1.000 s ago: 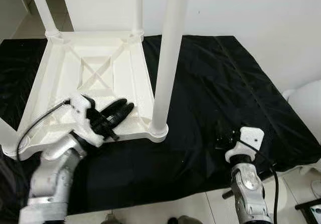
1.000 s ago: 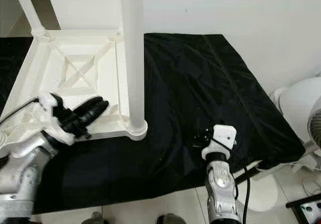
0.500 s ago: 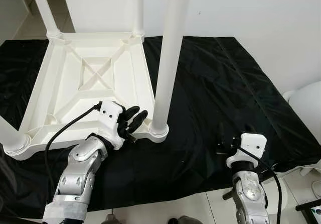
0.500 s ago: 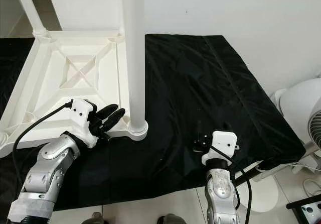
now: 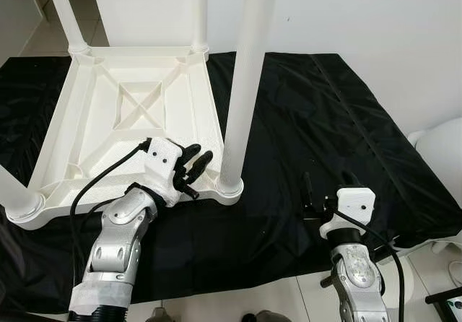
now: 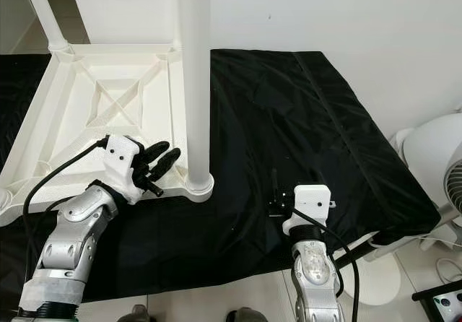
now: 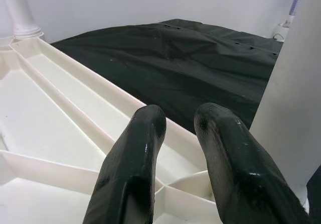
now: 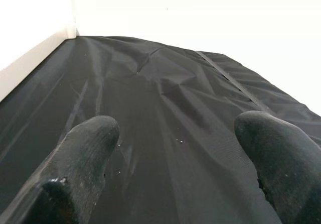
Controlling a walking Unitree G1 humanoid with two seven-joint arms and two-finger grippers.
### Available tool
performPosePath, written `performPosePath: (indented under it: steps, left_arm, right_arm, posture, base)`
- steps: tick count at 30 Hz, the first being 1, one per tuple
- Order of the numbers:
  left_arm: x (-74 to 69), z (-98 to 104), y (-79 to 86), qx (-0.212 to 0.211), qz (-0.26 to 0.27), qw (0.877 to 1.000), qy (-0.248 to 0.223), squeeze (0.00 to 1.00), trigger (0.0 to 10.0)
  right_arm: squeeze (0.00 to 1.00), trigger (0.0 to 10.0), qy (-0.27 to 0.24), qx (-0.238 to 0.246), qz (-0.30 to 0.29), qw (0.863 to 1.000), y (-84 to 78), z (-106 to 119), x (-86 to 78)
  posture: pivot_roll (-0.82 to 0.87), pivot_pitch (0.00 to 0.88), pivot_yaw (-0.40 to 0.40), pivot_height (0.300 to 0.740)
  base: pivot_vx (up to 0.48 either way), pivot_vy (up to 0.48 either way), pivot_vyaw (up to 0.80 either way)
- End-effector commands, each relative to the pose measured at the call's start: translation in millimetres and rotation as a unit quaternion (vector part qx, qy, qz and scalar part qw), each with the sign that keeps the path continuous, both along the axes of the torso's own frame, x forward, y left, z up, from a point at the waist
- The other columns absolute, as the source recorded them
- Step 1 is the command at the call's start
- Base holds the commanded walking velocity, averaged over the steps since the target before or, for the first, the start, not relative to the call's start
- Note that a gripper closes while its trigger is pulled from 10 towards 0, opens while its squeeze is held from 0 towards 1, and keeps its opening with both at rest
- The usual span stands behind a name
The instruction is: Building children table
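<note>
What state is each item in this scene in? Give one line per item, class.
Children's table: upside down, legs pointing up.
Near leg: upright in its corner socket.
Black cloth: spread out, wrinkled.
Left gripper: open, over table's edge.
Right gripper: open, empty, above cloth.

A crumpled black cloth (image 5: 317, 120) covers the work table against a white wall (image 5: 361, 11), with a white fan (image 6: 433, 149) beside it.

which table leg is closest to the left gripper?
The near right corner leg, standing just right of the left gripper. The other legs stand at the far corners and the near left corner.
</note>
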State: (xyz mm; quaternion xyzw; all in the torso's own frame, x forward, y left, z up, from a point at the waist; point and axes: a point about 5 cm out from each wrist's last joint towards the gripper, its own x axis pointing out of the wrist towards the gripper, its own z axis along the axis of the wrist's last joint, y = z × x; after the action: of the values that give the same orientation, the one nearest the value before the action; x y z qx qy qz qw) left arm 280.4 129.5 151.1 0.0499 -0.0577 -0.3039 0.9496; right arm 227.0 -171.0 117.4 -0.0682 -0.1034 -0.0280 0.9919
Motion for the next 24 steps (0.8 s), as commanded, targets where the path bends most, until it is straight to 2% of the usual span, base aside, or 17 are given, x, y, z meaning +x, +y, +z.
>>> performPosePath:
  steps: [1,5,11,19,24]
  left_arm:
    - [2.7,2.9,13.9,-0.014,0.145,0.989,-0.020,0.00,10.0]
    - [-3.1,3.8,14.4,-0.020,0.167,0.985,-0.035,0.00,10.0]
    - [-2.1,7.1,9.9,-0.022,0.164,0.985,-0.046,0.00,10.0]
    - [2.3,8.3,9.9,-0.022,0.163,0.985,-0.050,0.00,10.0]
    - [-0.4,7.5,6.5,-0.012,0.138,0.989,-0.055,0.00,10.0]
  right_arm:
    - [0.00,10.0,-0.003,-0.005,0.013,1.000,2.6,3.7,1.4]
    - [0.00,10.0,-0.001,-0.011,0.043,0.999,8.5,5.0,3.5]
    - [0.00,10.0,0.003,-0.031,0.062,0.998,10.3,7.6,4.8]
    - [0.00,10.0,-0.004,-0.010,0.066,0.998,16.6,10.6,6.7]
    - [0.00,10.0,-0.002,-0.006,0.051,0.999,16.4,9.2,4.1]
  posture:
    - [0.08,0.018,-0.048,0.740]
    - [0.09,0.005,-0.038,0.740]
    - [0.08,0.002,-0.032,0.740]
    - [0.09,0.002,-0.045,0.740]
    - [0.09,0.007,-0.048,0.740]
  base:
    - [0.000,0.000,0.79]
    - [0.000,0.000,0.80]
    - [0.000,0.000,0.79]
    - [0.000,0.000,0.00]
    - [0.000,0.000,0.00]
